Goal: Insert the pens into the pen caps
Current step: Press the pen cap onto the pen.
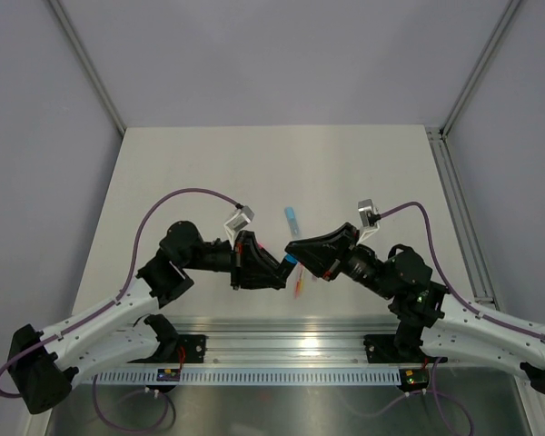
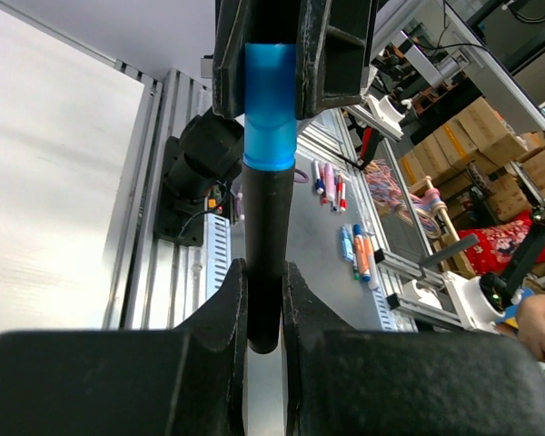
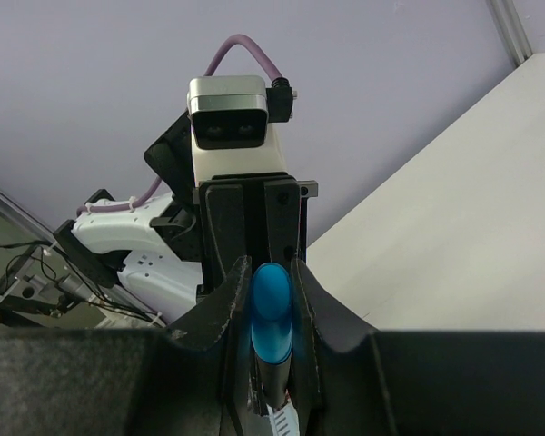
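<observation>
Top, left-wrist and right-wrist views of the two arms meeting tip to tip over the near middle of the table (image 1: 191, 163). The left gripper (image 2: 265, 291) is clenched on the lower end of a black-barrelled marker (image 2: 265, 236), one finger on each side of the barrel. The right gripper (image 3: 271, 291) is clamped on the blue cap (image 2: 270, 109), which sits between its fingers (image 3: 225, 304). The marker's upper end runs into the cap's mouth, barrel and cap in one line; how deep it sits cannot be told. Both are held off the table, between the wrists.

On the table, a pale-blue pen (image 1: 292, 218) lies just beyond the grippers, apart from them. A thin red-orange stick (image 1: 299, 287) lies just on the near side, partly under the right gripper.

The aluminium rail (image 1: 291, 341) along the near edge runs close behind the grippers, but they are held well above it. The far half and both flanks of the table are bare up to its edges; a second rail (image 1: 459, 218) bounds the right side. The left-wrist view shows loose pens (image 2: 331, 186) on a grey surface beyond the near rail.
</observation>
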